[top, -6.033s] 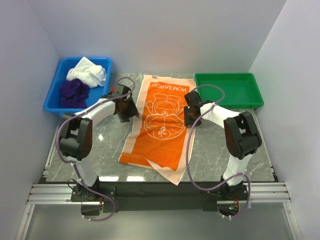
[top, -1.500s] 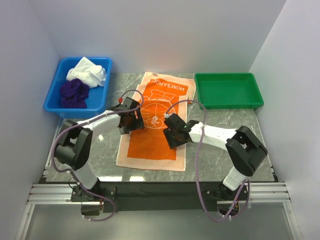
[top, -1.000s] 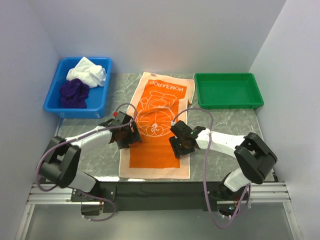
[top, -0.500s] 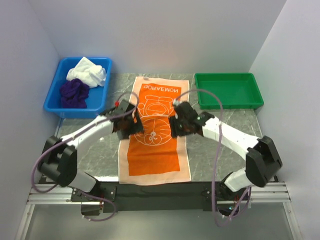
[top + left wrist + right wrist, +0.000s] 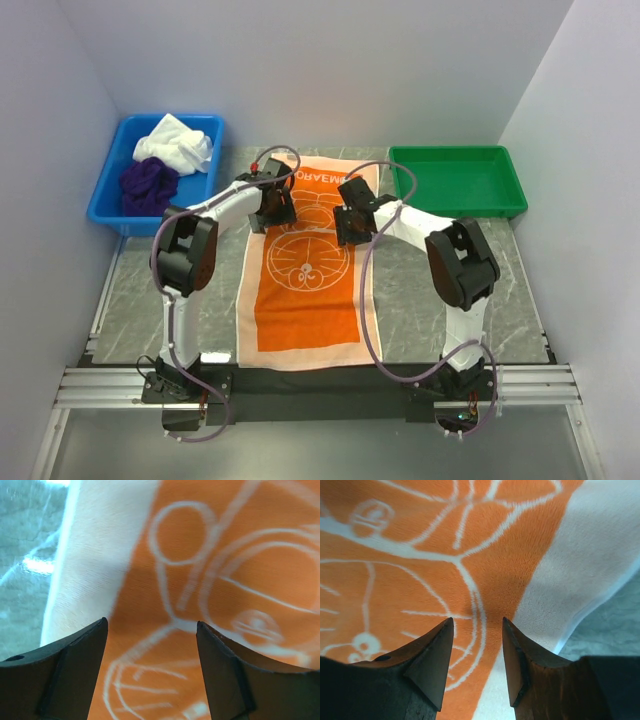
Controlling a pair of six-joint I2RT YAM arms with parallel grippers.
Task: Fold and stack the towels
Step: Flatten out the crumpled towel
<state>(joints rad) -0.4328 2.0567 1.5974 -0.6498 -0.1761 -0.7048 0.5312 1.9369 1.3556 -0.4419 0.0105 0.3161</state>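
Note:
The orange Doraemon towel lies flat and lengthwise on the table, from the back to the near edge. My left gripper is open over the towel's far left part; the left wrist view shows the jaws apart above the orange print. My right gripper is open over the far right part; the right wrist view shows its jaws apart above the print and white border. The white towel and the dark purple towel lie bunched in the blue bin.
A green tray stands at the back right. The blue bin stands at the back left. Grey marble table top shows on both sides of the towel. White walls close in the left, back and right.
Both grippers moved from the towel's middle toward its far end. The towel, earlier skewed and folded, now lies straight and flat with its near edge at the table's front.

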